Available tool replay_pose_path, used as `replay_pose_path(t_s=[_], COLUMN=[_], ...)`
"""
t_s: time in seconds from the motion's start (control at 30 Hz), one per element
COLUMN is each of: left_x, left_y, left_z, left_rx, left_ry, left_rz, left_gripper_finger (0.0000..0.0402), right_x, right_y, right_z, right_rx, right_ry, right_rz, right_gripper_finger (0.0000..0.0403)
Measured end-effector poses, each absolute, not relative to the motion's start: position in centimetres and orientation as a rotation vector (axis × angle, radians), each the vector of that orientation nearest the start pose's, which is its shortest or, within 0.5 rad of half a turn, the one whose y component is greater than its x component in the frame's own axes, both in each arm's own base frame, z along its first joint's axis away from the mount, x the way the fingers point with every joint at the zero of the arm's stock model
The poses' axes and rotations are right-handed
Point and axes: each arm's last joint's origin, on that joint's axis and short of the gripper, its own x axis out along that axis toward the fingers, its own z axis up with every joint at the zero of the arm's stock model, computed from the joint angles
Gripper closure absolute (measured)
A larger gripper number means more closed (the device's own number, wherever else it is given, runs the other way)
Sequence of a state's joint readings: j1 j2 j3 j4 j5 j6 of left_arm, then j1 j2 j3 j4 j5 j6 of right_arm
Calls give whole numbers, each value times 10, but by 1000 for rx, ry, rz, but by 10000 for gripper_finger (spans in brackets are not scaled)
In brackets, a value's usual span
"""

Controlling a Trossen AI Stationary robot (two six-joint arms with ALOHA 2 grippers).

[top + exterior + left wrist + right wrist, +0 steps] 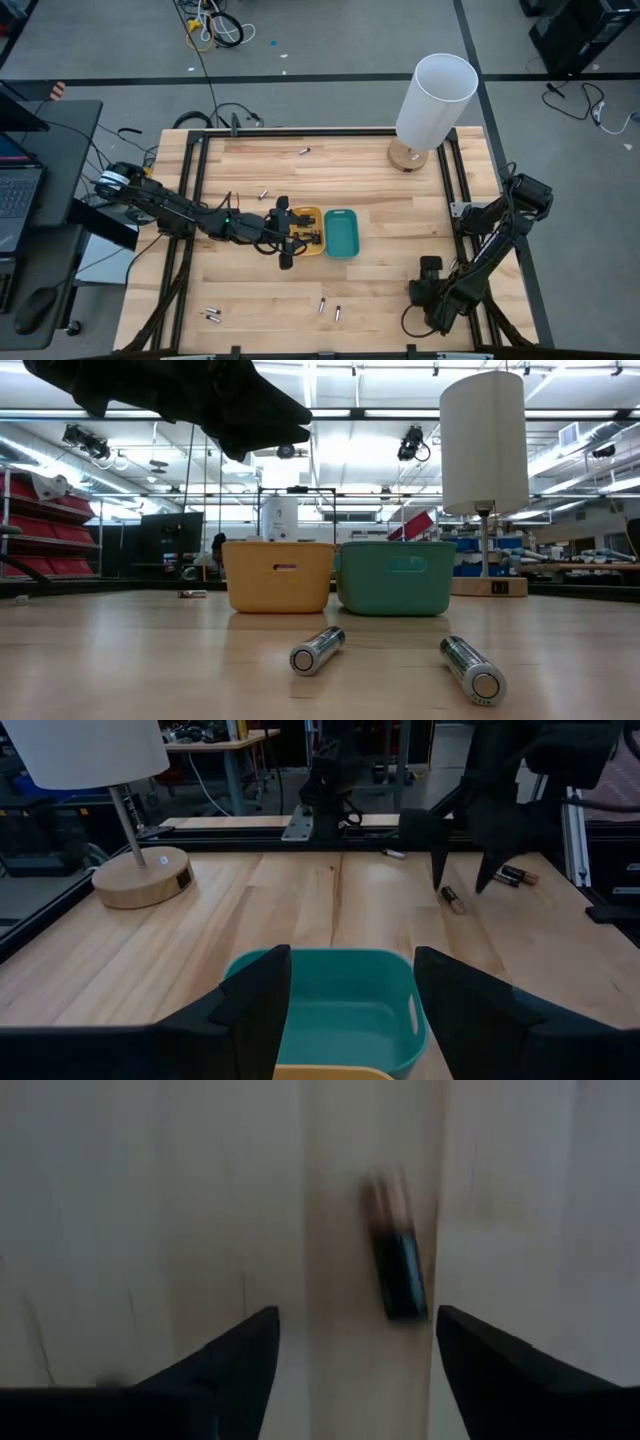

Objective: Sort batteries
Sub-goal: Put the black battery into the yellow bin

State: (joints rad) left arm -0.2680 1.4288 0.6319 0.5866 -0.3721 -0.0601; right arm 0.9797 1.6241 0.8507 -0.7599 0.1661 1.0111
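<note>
My left gripper (pixel 305 233) hangs open over the yellow tray (pixel 312 216), its fingers (pixel 255 1010) framing the teal tray (pixel 340 1000) beyond; nothing lies between them. At the near right my right gripper (pixel 430 268) points down, open, above a dark battery (pixel 397 1270) lying on the wood. From the left wrist view its fingertips (pixel 437 880) stand just above the table beside that battery (pixel 450 898), without touching it. Other batteries lie on their sides: one pair (pixel 330 309) near the front edge, more at the near left (pixel 211 315), mid-left (pixel 263 193) and far (pixel 305 151).
A lamp with a white shade (pixel 433 95) on a round wooden base stands at the far right corner. More batteries (pixel 518 875) lie beside my right gripper. A black frame (pixel 200 180) borders the table. Bare wood lies between the trays and my right arm.
</note>
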Motion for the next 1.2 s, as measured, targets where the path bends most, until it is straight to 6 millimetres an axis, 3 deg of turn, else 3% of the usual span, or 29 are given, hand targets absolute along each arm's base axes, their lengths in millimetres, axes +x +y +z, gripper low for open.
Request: replay_pose_path(t_s=[0.37, 0.7, 0.87, 1.07, 1.2], left_x=[282, 282, 281, 278, 274], left_y=[-67, -67, -66, -63, -62], left_z=[215, 214, 210, 217, 221], left_rx=[-7, 1, 15, -39, -36], left_ry=[166, 177, 218, 199, 210], left_rz=[110, 109, 111, 168, 170], left_gripper_finger=[173, 173, 173, 173, 173], right_x=[172, 186, 201, 233, 253], right_y=[187, 168, 162, 160, 154], right_z=[140, 131, 136, 151, 156], right_rx=[-90, -27, -35, -132, -101], right_ry=[1367, 1427, 1398, 1146, 1032], right_rz=[-86, -6, -6, -4, 72], right_gripper_finger=[247, 377, 379, 361, 363])
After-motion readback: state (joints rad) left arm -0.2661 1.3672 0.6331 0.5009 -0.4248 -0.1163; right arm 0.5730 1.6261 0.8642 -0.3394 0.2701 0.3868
